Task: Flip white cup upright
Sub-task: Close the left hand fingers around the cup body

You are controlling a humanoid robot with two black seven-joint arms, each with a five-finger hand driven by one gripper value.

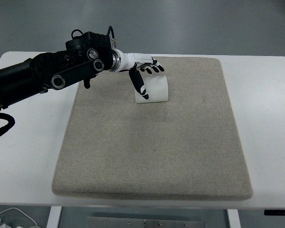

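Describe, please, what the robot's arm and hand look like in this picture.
The left arm is matte black and bulky, with round silver-ringed joint discs on its side and thin black cables looping over the wrist. A shiny metal collar joins it to the left hand, which is white with black finger segments and a white-tipped black thumb. The right arm is out of view.

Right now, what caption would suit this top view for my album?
Left hand spreads its fingers over a white cup on a beige mat.
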